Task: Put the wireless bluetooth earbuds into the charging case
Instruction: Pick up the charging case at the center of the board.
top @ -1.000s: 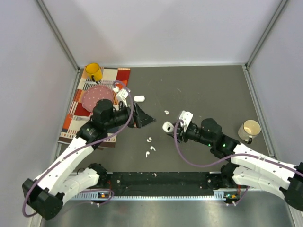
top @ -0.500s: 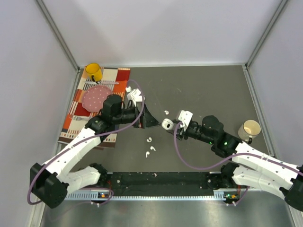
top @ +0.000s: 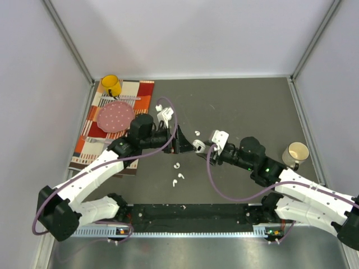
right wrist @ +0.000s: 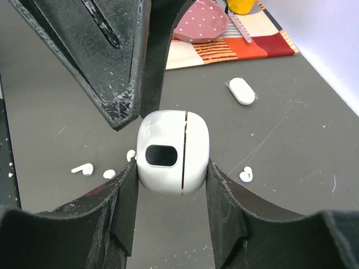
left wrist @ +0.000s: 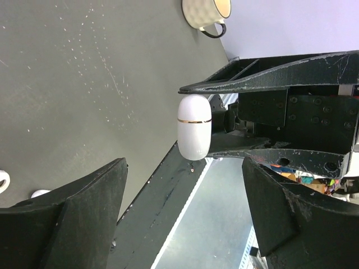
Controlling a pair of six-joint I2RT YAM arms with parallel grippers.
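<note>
My right gripper [right wrist: 171, 167] is shut on a white charging case [right wrist: 173, 151], lid closed along a thin seam, held above the table's middle [top: 198, 145]. My left gripper [top: 182, 141] is just left of the case, open, its black fingers [left wrist: 84, 213] spread wide with nothing between them; the case [left wrist: 194, 126] shows beyond their tips. Tiny white earbuds lie loose on the dark table: one [top: 197, 133] behind the case, three [top: 177, 166] [top: 180, 175] [top: 174, 182] in front. The right wrist view shows them at left [right wrist: 83, 168] and right [right wrist: 245, 175].
A second white case [right wrist: 242, 91] lies near the striped mat [top: 95, 137], which carries a pink dotted plate [top: 116, 115] and a yellow mug [top: 111, 85]. A cream mug [top: 296, 152] stands at the right edge. Grey walls enclose the table.
My left arm has swung right from the mat's edge until its open gripper reached the case. My right gripper kept hold of the case and barely moved.
</note>
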